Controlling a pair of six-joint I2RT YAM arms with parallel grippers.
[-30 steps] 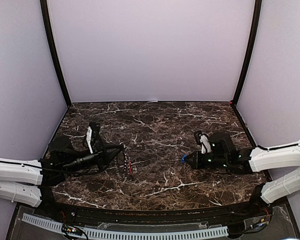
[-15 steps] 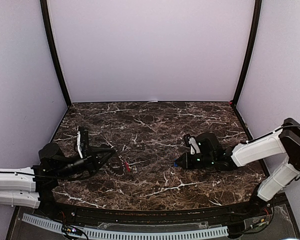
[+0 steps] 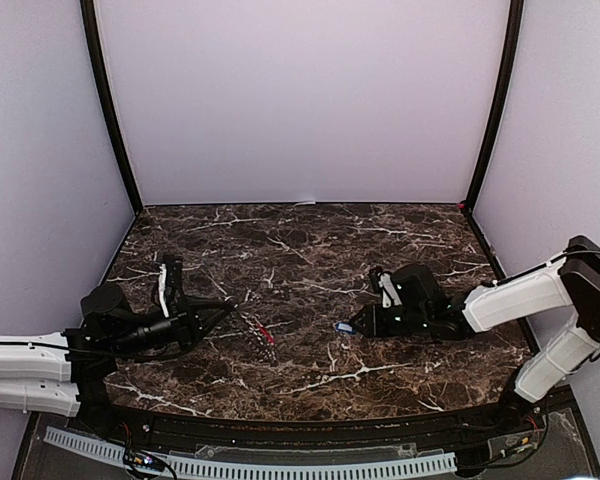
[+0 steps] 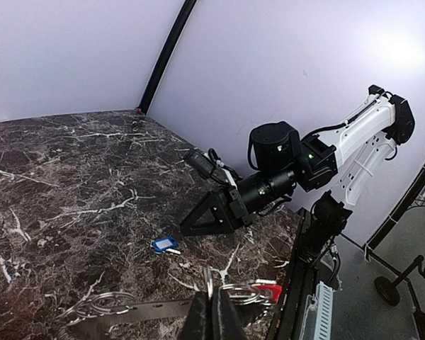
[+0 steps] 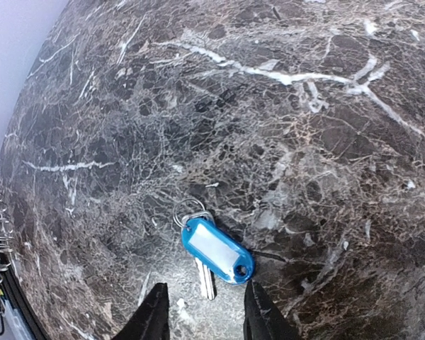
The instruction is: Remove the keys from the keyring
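Note:
My left gripper [image 4: 214, 303] is shut on a thin wire loop of the keyring [image 4: 210, 278]. In the top view the left gripper [image 3: 229, 308] holds the grey keyring [image 3: 252, 328] well above the table, left of centre. The red-headed key [image 4: 270, 290] still hangs on the ring, also visible from above as the red key [image 3: 266, 331]. The blue-headed key [image 5: 218, 249] lies flat on the marble with its small ring and metal blade. My right gripper [image 5: 206, 319] stands open just behind it, fingers [image 5: 153, 316] apart and touching nothing. The blue key [image 3: 342, 327] lies just in front of the right gripper [image 3: 353, 326].
The dark marble table [image 3: 310, 250] is walled by lilac panels with black corner posts [image 3: 108, 110]. A flat metal strip with another wire ring [image 4: 92, 308] shows beside my left fingers. A white toothed rail [image 3: 250, 465] runs along the near edge.
The right gripper has opened and the blue key now lies free on the table in front of it. The left gripper has shifted slightly, still holding the keyring with the red key.

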